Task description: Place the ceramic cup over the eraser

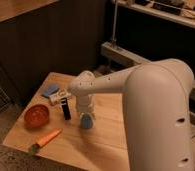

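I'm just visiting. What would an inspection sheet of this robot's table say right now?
Surface: wooden table on a speckled floor.
Job's things: light-blue cup beside the upright black eraser, not over it.
Clutter: orange bowl, carrot, flat blue piece, white labelled item.
Grippers: gripper directly above the cup; whether it holds the cup is unclear.
Cables: nothing seen.
Surroundings: dark panelled wall, metal shelving behind.

We see one white arm (158, 95) coming in from 4 o'clock, its forearm reaching toward 9 o'clock. The wrist (83, 89) bends sharply down toward 6 o'clock. The gripper (86, 116) hangs low, at 7 o'clock from frame centre, jaws spread wide.
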Tool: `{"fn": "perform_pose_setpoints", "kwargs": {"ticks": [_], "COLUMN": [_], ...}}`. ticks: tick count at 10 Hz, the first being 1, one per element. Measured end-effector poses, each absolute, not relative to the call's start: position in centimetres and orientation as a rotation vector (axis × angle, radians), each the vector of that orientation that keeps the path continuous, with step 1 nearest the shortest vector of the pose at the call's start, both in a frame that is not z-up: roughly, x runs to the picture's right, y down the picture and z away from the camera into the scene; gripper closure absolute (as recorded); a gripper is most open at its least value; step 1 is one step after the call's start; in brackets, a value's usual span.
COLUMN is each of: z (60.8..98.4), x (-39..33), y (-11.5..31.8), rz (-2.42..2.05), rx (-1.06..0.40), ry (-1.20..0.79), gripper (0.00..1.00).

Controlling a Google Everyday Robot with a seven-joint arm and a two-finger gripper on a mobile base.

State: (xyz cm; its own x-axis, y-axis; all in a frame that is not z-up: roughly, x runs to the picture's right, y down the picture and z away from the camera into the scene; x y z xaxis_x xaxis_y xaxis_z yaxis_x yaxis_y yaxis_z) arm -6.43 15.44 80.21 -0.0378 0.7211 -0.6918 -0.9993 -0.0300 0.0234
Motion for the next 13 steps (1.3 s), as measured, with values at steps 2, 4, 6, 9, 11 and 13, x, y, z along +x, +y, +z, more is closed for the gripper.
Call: {"fn": "perform_pose_setpoints", "kwargs": {"ticks": [2,4,6,9,11,13], "z": [80.4,80.8,81.5,82.0,81.6,80.1], "x": [-6.4,-6.4,-6.8,-7.1,-7.0,-6.7], "y": [15.8,16.4,17.0,17.3,16.0,14.1], "rz": [1.519,1.521,1.507,1.466,1.435,1.442], "rx": [-0.593,-0.606,-0.64,-0.664,-0.625,-0.577], "ry": [0.62,0.636,0.629,0.626,0.621,0.626], "gripper": [0.35,0.41,0.62,0.89,1.0,1.0]}}
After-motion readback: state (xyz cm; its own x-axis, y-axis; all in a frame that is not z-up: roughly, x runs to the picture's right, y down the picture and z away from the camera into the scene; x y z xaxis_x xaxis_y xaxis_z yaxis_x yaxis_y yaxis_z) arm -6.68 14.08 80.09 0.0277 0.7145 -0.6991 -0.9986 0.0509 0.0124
